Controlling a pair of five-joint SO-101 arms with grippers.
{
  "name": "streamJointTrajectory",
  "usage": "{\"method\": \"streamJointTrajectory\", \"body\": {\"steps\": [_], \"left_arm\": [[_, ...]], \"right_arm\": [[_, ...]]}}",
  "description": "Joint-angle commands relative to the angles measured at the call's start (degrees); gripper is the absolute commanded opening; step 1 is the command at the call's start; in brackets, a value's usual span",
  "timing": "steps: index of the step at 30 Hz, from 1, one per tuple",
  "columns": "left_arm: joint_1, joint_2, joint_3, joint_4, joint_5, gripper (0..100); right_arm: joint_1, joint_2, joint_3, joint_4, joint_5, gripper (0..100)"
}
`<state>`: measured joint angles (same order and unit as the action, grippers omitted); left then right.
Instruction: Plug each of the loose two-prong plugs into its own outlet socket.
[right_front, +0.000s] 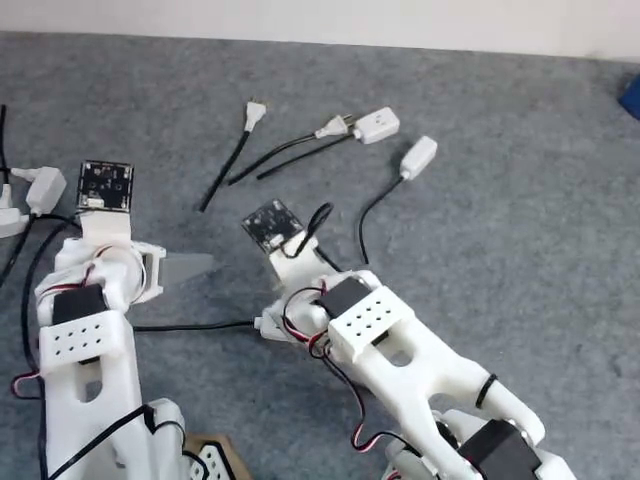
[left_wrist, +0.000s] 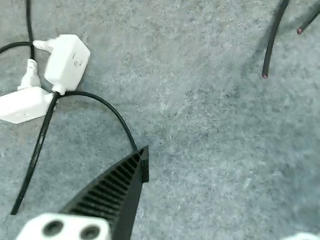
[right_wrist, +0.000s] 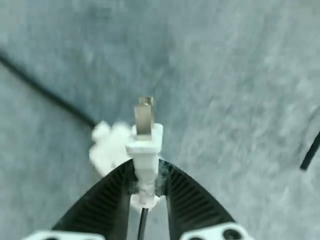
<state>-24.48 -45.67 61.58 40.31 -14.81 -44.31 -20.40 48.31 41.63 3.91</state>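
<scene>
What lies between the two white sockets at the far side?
Bare grey carpet, per the high view, separates the farther socket from the nearer socket.

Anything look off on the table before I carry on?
Nothing damaged or spilled. The right gripper holds its plug straight, prongs pointing away. Only oddity: the black cords end in cut stubs.

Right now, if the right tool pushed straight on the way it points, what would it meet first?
The plug in the right tool leads; its prongs would likely meet bare grey mat first. A blurred white piece sits beside that line; depth is unclear.
</scene>
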Motion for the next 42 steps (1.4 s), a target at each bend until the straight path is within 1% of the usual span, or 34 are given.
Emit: {"method": "streamJointTrajectory", "body": {"steps": [1,3,6,8,10,13,19,21,24,27,30,33,38,42], "left_arm": [[0.4,-0.2,-2.5,0.5,-0.2,55],[1.1,-0.2,-2.6,0.5,-0.3,55],[1.1,-0.5,-2.8,0.3,-0.3,55],[1.2,-0.5,-2.8,0.3,-0.3,55],[2.5,-0.5,-2.8,0.3,-0.4,55],[6.8,-0.5,-2.6,0.5,-2.0,55],[15.5,-0.1,-2.6,0.4,-1.8,55],[18.8,0.0,-2.7,0.3,-1.8,55],[22.8,0.0,-2.7,0.3,-0.7,55],[23.2,0.0,-2.8,0.3,-0.4,55],[23.2,0.0,-2.8,0.4,-0.4,55],[23.2,-0.4,-3.9,0.8,-0.4,55],[23.1,-0.5,-8.7,7.8,-0.5,55],[23.2,-0.5,-11.6,10.7,-0.5,55]], "right_arm": [[1.0,-0.7,-0.1,-5.2,-1.1,0.6],[2.9,-0.7,0.0,-6.5,-0.6,0.6],[9.0,-0.7,-0.3,-6.9,2.0,0.6],[13.0,-0.8,-0.4,-6.9,2.2,0.6],[14.8,-0.8,-0.7,-7.3,2.2,0.6],[13.8,-0.8,-2.5,-8.0,0.5,0.6],[12.0,-1.6,-3.4,-7.9,0.1,0.6],[9.6,-4.3,-3.0,-7.4,0.0,0.6],[4.4,-11.8,-0.4,-3.9,-1.8,0.6],[1.8,-21.8,3.9,-2.3,-1.8,0.6],[0.9,-28.7,7.7,-1.3,-1.6,0.6],[2.1,-28.7,10.3,-1.4,-1.5,0.6],[2.5,-25.5,12.3,-3.5,-1.3,0.6],[3.0,-24.1,13.2,-5.3,-1.3,0.6]]}}
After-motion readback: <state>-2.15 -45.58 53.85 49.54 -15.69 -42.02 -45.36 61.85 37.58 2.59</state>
